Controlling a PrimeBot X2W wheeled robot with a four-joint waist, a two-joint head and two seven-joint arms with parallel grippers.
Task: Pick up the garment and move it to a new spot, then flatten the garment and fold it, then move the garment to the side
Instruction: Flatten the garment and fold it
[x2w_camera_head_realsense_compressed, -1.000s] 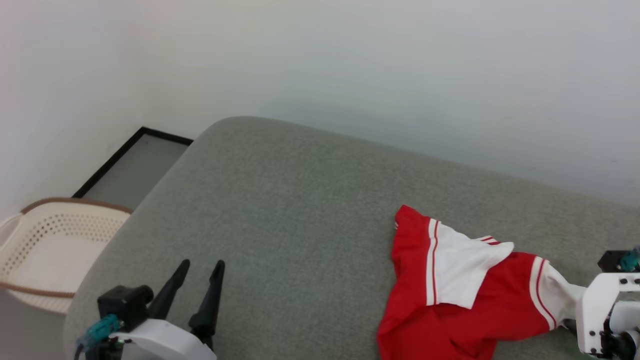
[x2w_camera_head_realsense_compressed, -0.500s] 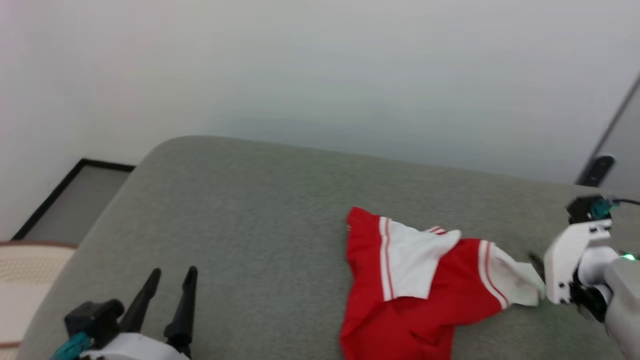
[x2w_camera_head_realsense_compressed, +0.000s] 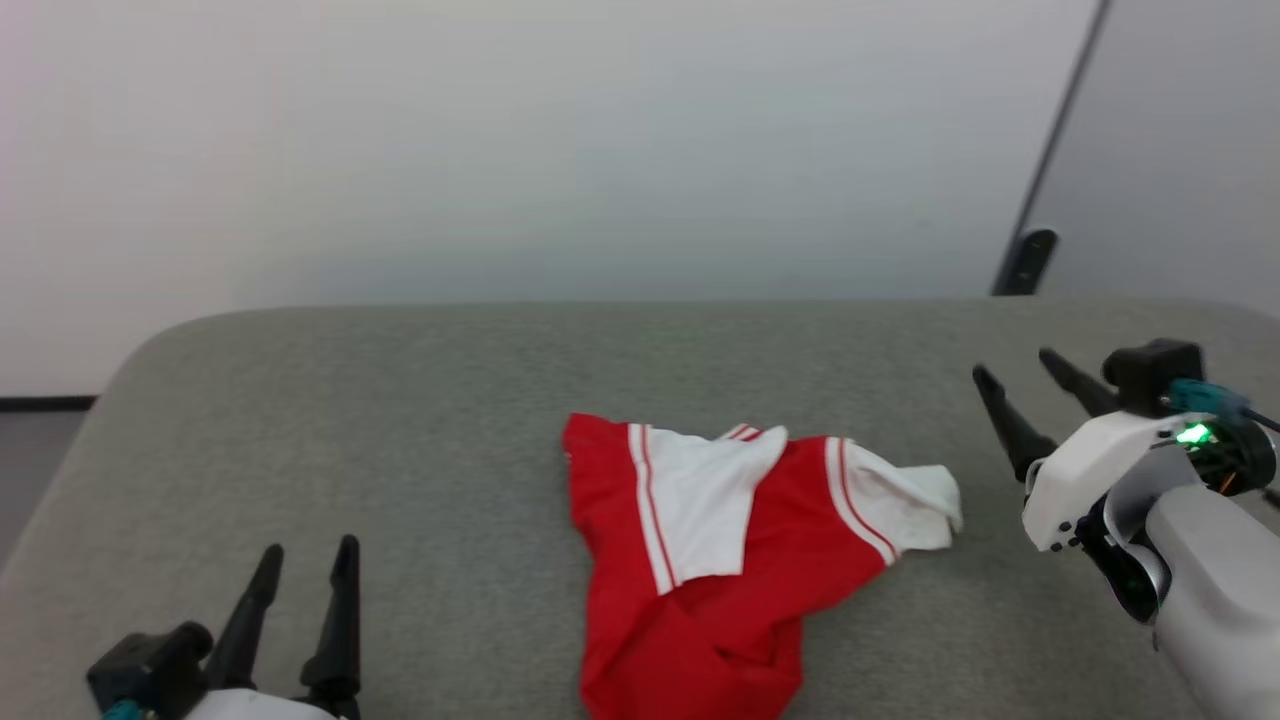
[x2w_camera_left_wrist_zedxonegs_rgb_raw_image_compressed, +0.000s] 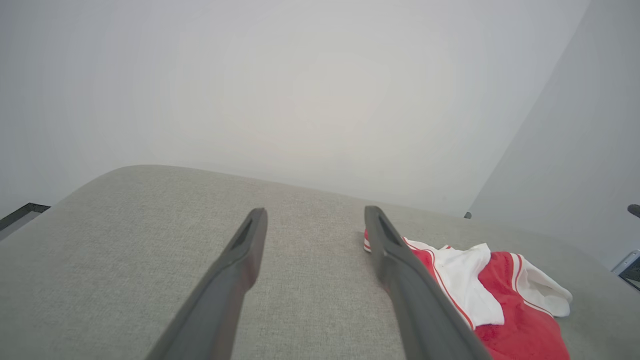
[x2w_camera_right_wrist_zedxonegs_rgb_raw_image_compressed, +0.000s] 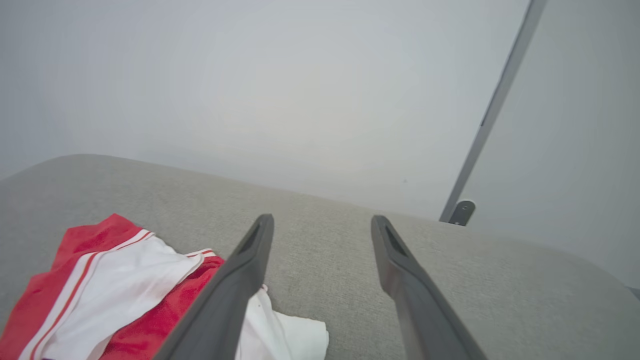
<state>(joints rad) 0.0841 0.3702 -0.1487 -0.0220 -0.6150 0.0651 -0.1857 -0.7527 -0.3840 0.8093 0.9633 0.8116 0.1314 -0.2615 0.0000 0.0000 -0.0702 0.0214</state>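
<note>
Head view: the garment is seen crumpled on the grey cushion, at 6 o'clock of the frame. Its red body is bunched, one white sleeve is folded across the top, and the other white sleeve is stuck out toward 3 o'clock. Its lower edge is cut off by the frame. The left gripper is found at 7 o'clock with its fingers spread and nothing held, well apart from the garment. The right gripper is found at 3 o'clock, fingers parted and empty. It is near the outer sleeve but clear of it. A pale wall is seen at 12 o'clock and a dark strip at 1 o'clock.

Left wrist view: the left gripper is shown spread wide above bare cushion, with nothing between the fingers. The garment is seen at 4 o'clock, its near edge partly covered by one finger. Contact cannot be told here.

Right wrist view: the right gripper is shown apart and empty over the cushion. The garment is seen at 8 o'clock, with a white sleeve end partly hidden behind one finger. The strip is seen at 1 o'clock.
</note>
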